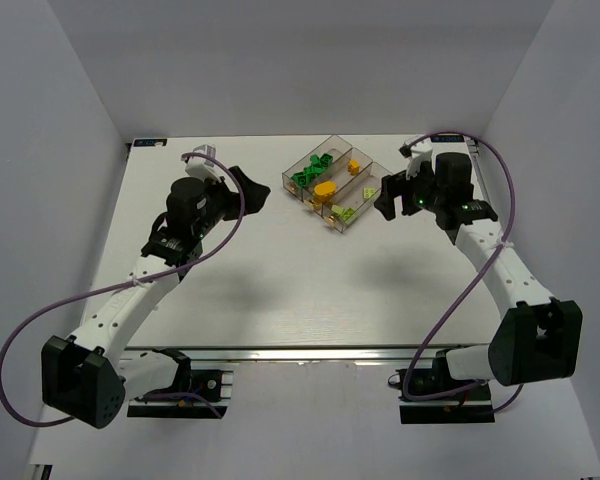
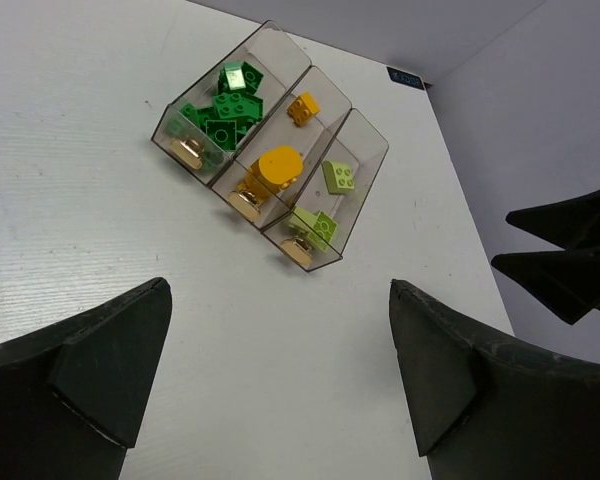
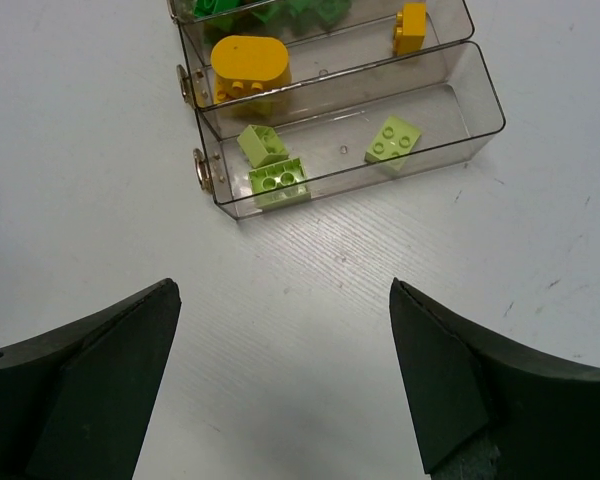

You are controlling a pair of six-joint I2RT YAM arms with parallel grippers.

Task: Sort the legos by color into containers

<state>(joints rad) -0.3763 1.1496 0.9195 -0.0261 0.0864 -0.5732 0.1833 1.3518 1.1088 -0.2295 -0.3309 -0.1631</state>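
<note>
The containers point(image 1: 370, 172) are three clear bins side by side at the table's far middle. Dark green legos point(image 2: 230, 110) fill the left bin. Orange legos point(image 2: 272, 168) lie in the middle bin, among them a rounded one point(image 3: 248, 62). Pale yellow-green legos point(image 3: 275, 180) lie in the right bin point(image 3: 485, 100). I see no loose brick on the table. My left gripper point(image 2: 280, 290) hovers open and empty to the left of the bins point(image 2: 372, 170). My right gripper point(image 3: 282, 288) hovers open and empty just right of them. From above, the left gripper point(image 1: 250, 188) and right gripper point(image 1: 392, 195) flank the tray.
White walls close in the table point(image 1: 280, 290) on the left, back and right. Gold knobs point(image 2: 188, 152) stick out from the bins' near ends. The right arm's dark fingers point(image 2: 570, 260) show at the right edge of the left wrist view. Purple cables point(image 1: 40, 320) loop beside both arms.
</note>
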